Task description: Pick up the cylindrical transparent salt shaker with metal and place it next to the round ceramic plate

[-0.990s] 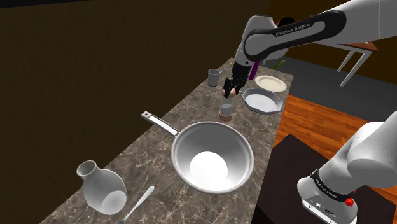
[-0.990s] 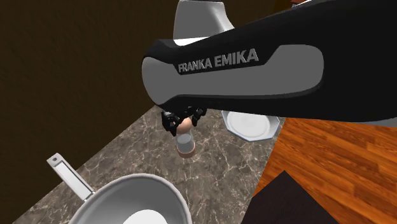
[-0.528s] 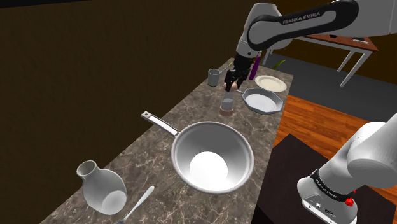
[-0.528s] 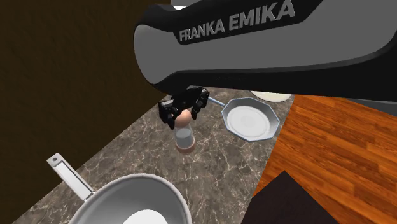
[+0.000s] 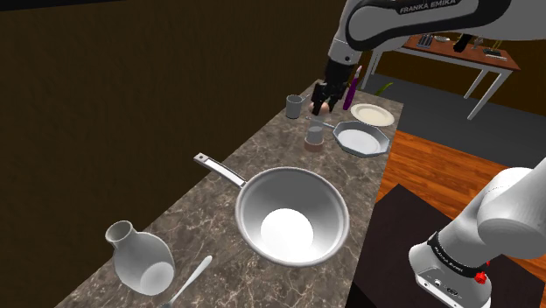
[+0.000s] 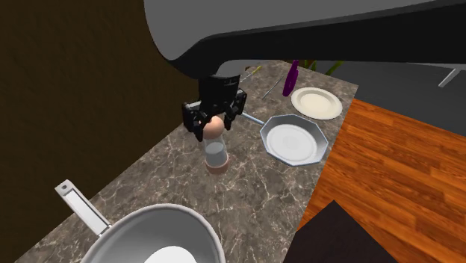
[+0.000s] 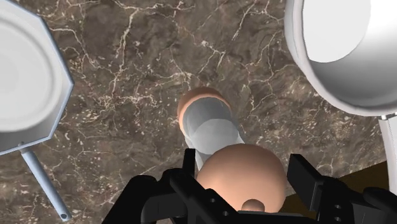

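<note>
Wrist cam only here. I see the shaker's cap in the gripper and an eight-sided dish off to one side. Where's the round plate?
Observer: The round plate lies at the far end of the counter, just beyond the eight-sided dish, toward the second exterior view's upper right.
Operator: Anything crowding it?
Observer: A purple object stands close beside it, on the side toward the second exterior view's left. A grey cup stands further off, by the counter's other edge, toward the shoulder view's left.
</note>
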You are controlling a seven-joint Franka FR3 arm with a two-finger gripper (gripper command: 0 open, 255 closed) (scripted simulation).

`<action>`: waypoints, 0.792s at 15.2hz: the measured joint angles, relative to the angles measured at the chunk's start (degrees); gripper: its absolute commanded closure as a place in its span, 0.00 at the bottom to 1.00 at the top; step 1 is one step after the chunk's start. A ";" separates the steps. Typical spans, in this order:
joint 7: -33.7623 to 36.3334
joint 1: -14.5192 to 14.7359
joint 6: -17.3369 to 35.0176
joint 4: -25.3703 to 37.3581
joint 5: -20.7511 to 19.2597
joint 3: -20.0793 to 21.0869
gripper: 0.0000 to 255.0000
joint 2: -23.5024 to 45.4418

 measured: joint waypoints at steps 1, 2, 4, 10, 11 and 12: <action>0.15 0.00 -0.79 0.66 -0.05 0.01 1.00 -0.15; 0.28 0.00 -1.50 1.19 -0.10 0.01 1.00 -0.33; 0.44 -0.05 -2.95 2.41 -0.20 -0.05 1.00 -0.57; 1.14 -0.12 -7.69 6.91 -0.47 -0.14 1.00 -0.85; 1.26 -0.12 -8.44 7.67 -0.51 -0.14 1.00 -0.86; 1.35 -0.14 -9.16 8.35 -0.54 -0.17 1.00 -0.90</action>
